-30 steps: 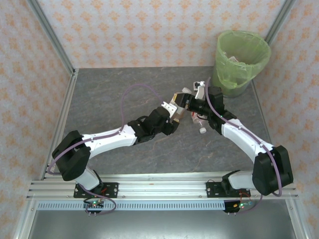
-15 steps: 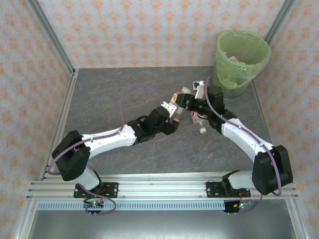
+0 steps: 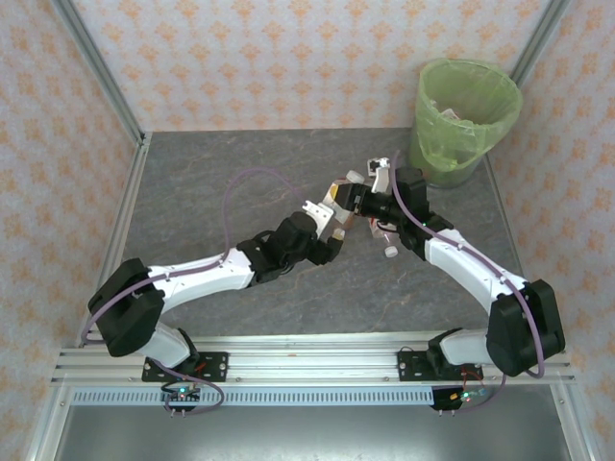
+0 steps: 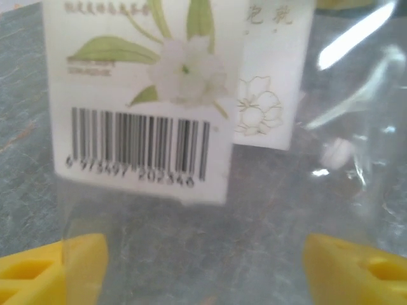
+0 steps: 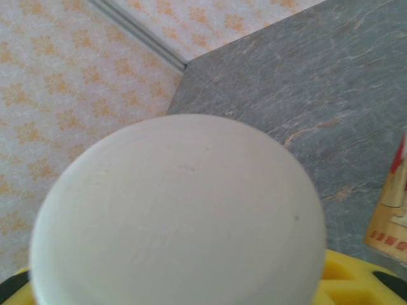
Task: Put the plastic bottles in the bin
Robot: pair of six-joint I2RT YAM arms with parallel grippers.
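**Top external view.** The left pincer (image 3: pixel 325 217) stands over mid-table with its jaws spread. It sits just near and left of a clear bottle (image 3: pixel 341 192) and has no hold on it. The right pincer (image 3: pixel 362 199) comes in from the right and is closed on that bottle, holding it clear of the grey table (image 3: pixel 211 182). A second bottle (image 3: pixel 386 240) lies on the table just on the near side of the right pincer, its white cap pointing near. The bin (image 3: pixel 444 144), lined with a light-green bag, stands at the far right corner, a little beyond the right pincer. Pale contents inside it cannot be identified.

**Left wrist view.** The left pincer (image 4: pixel 203 270) shows yellow fingertips (image 4: pixel 356 270) in the two lower corners, wide apart. The clear bottle (image 4: pixel 159 95) stands before them and carries a white label with a floral print and a barcode. Its transparent wall overlaps one fingertip, and contact there cannot be determined.

**Right wrist view.** A rounded white cap (image 5: pixel 178 216) sits directly above the yellow fingers (image 5: pixel 353 279) of the right pincer (image 5: pixel 181 298). The finger contact is hidden behind the cap. Grey table and a patterned wall lie beyond. A yellow-and-red label fragment (image 5: pixel 389 216) shows at the right edge, and the item it belongs to cannot be told.
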